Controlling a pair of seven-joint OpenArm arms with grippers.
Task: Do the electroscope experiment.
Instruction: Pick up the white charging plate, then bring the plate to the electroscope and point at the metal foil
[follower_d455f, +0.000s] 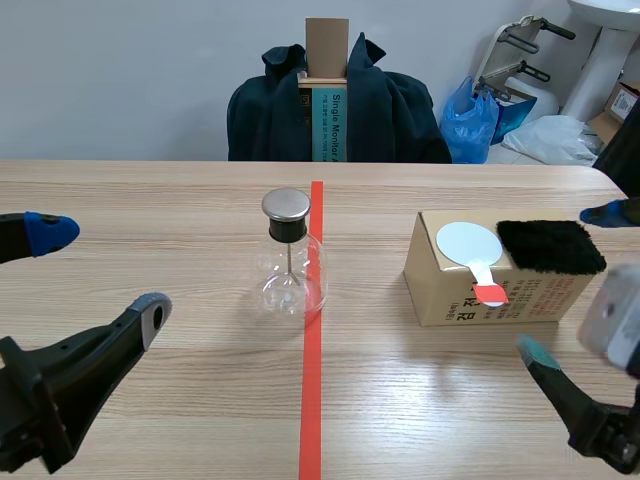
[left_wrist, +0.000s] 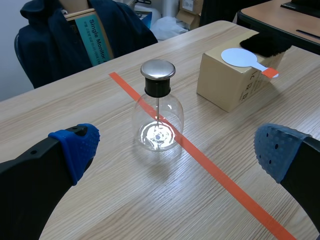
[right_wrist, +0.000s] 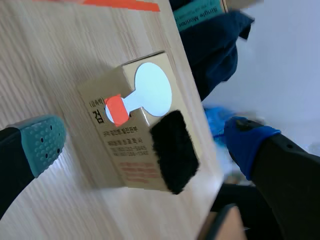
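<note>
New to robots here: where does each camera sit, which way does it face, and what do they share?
Scene view: between the arms, facing across the table to a coat-draped chair; left gripper and right gripper show, open.
Left wrist view: on the left arm, looking down at the glass flask; its own two fingers show.
Right wrist view: on the right arm, looking down on the cardboard box; its two fingers show.
Shared: all three show the box's white paddle.

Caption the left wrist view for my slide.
Open left tool faces glass electroscope; white paddle and black fur pad atop cardboard box.
</note>
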